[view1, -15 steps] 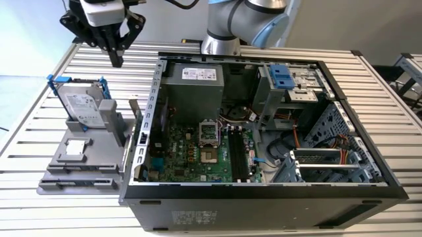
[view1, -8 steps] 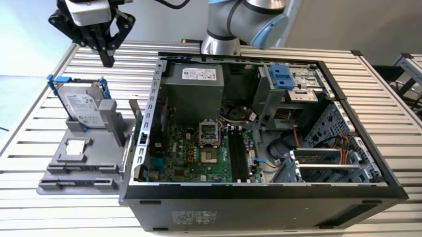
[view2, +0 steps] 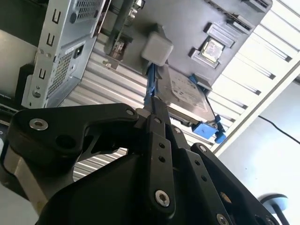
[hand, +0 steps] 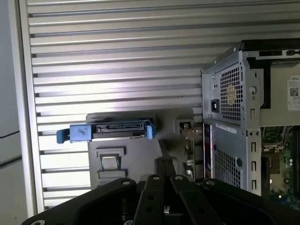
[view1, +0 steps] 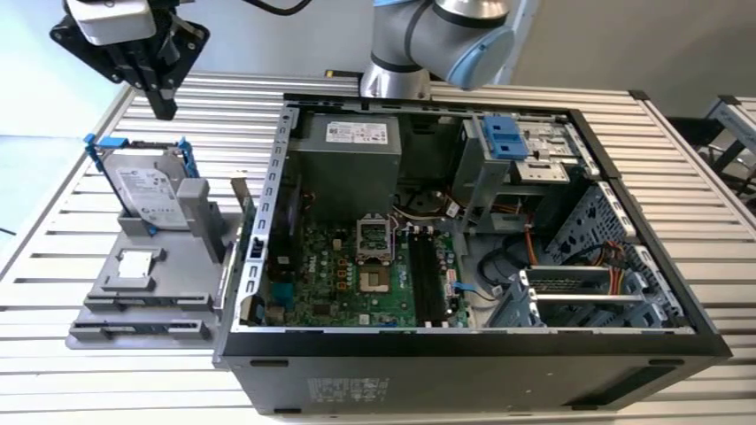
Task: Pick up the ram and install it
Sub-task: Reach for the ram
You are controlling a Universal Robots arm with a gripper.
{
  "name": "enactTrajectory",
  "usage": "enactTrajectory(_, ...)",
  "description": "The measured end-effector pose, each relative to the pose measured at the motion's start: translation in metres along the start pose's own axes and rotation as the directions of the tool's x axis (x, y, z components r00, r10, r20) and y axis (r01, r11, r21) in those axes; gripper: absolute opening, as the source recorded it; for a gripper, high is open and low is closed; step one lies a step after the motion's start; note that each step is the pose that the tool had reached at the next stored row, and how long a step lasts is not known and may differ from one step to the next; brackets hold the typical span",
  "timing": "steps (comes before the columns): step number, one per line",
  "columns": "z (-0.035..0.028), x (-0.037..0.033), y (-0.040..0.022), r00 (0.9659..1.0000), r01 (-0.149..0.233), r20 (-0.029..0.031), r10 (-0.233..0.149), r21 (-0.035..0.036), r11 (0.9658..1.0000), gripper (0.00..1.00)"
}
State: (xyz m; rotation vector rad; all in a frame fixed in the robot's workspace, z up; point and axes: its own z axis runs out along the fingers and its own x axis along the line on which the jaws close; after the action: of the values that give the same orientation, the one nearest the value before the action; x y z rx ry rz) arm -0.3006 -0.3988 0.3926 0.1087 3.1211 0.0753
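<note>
exterior view has the pincer [view1: 165,108] closed on nothing above the slatted metal table [view1: 691,168], near the open computer case [view1: 473,372].

Legible text "DELL", white label [view1: 159,199] on hard drive [view1: 133,166] (print unreadable), white sticker [view1: 357,133] on power supply [view1: 343,181]

Silver arm [view1: 408,40] with blue caps, black screwed jaws.
</note>
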Motion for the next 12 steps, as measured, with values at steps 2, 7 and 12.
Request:
enactTrajectory(2, 0.0, 0.0032, -0.0002, 1.0, 0.007, -0.0003, -0.007, -0.0001, 1.0, 0.0)
enactTrajectory(7, -0.0001, 0.0128, -0.0007, 0.9998, 0.019, -0.0011, -0.019, -0.0003, 0.9998, 0.0)
enactTrajectory(12, -0.0002, 0.0222, -0.0012, 0.9998, 0.021, -0.0041, -0.021, -0.0002, 0.9998, 0.0)
